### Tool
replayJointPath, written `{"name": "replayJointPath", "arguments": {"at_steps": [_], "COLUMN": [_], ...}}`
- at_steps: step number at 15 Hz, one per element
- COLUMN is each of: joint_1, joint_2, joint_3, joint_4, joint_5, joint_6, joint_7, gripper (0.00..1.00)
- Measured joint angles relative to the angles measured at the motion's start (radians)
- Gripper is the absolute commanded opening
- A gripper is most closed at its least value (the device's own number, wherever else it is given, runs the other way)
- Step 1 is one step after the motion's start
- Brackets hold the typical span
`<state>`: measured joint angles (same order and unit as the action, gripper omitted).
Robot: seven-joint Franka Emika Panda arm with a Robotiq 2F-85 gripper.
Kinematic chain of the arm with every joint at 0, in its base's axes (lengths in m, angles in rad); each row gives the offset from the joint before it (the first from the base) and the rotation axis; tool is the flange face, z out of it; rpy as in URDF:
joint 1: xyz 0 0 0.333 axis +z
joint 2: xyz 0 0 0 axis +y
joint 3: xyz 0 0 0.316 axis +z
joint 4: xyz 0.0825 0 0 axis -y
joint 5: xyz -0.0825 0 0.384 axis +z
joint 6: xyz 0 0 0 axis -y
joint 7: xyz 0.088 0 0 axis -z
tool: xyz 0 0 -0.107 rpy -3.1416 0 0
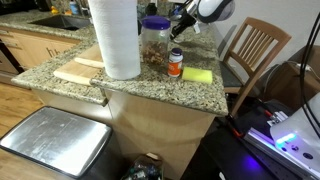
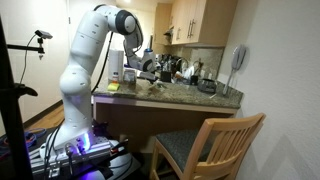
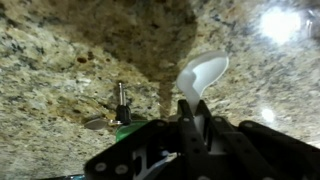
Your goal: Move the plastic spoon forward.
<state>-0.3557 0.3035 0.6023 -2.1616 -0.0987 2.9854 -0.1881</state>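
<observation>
In the wrist view my gripper is shut on the handle of a white plastic spoon. The spoon's bowl sticks out past the fingertips, above the speckled granite counter. In an exterior view the gripper hangs over the far side of the counter behind a clear jar. In the other exterior view the gripper is low over the counter. The spoon is too small to make out in both exterior views.
A paper towel roll, a clear jar with a blue lid, a small orange bottle and a yellow sponge stand on the counter. A wooden cutting board lies at its left. A wooden chair stands beside the counter.
</observation>
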Motion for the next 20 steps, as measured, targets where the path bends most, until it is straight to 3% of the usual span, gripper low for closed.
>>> {"name": "replayJointPath", "arguments": {"at_steps": [3, 8, 9, 11, 15, 17, 20], "joint_1": [0.144, 0.189, 0.211, 0.254, 0.302, 0.274, 0.159], "joint_2": [0.027, 0.105, 0.112, 0.124, 0.125, 0.117, 0.073], "joint_3": [-0.126, -0.149, -0.172, -0.216, -0.268, -0.226, -0.076], "joint_4": [0.042, 0.121, 0.135, 0.162, 0.176, 0.176, 0.167], "joint_5": [-0.002, 0.001, 0.012, 0.026, 0.032, 0.063, 0.191], "joint_6": [0.001, -0.001, -0.001, -0.001, -0.002, -0.009, -0.032], "joint_7": [0.008, 0.013, 0.012, 0.012, 0.013, 0.003, -0.064], "gripper": [0.03, 0.03, 0.35, 0.42, 0.7, 0.84, 1.0]}}
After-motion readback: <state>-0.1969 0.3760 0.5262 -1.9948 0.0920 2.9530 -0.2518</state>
